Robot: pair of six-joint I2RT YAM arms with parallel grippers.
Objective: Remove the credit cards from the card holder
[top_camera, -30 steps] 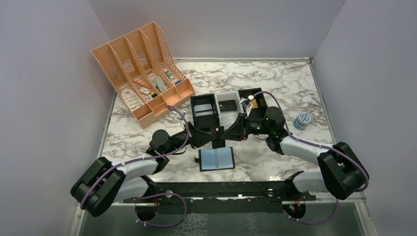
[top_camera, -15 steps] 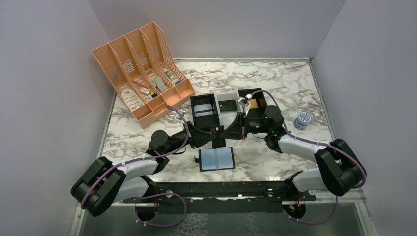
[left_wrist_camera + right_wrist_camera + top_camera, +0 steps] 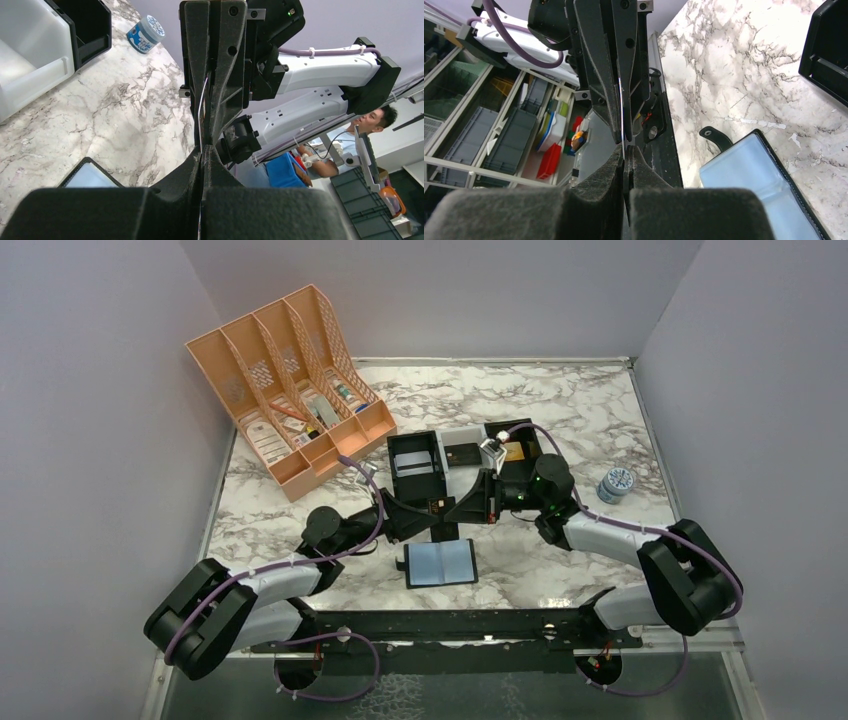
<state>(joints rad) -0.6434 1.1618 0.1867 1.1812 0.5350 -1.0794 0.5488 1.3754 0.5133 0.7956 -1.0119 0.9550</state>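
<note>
Thin plastic, seen edge-on: one credit card (image 3: 202,107) is held in the air between the two arms, over the middle of the bench (image 3: 560,410). Left jaws are closed on one end, right jaws closed on the other.

Change in the last second: right jaws went from part open to fully shut on the card, and the right arm (image 3: 610,532) edged slightly toward the left arm (image 3: 275,582). Left jaws unchanged, shut throughout. The card shows a slight bow in the left wrist view.

Reading: a hand-over at the moment of double grip. This card is out of the card holder (image 3: 440,563), which lies open with its blue-grey lining up, just nearside of the meeting jaws and touched by neither. Whether its slots hold more cards: cannot tell. Risk if both arms pull: a bent card.

Bench: white marble pattern, grey veins.
- Behind the jaws: a black-and-white tray (image 3: 414,486).
- Back left: an orange file rack (image 3: 330,452) with stationery.
- Right: a small blue-and-white tub (image 3: 617,483).

Room: plain pale walls on three sides. The wrist views catch storage shelving (image 3: 484,130) and a person (image 3: 372,120) beyond the rig.
</note>
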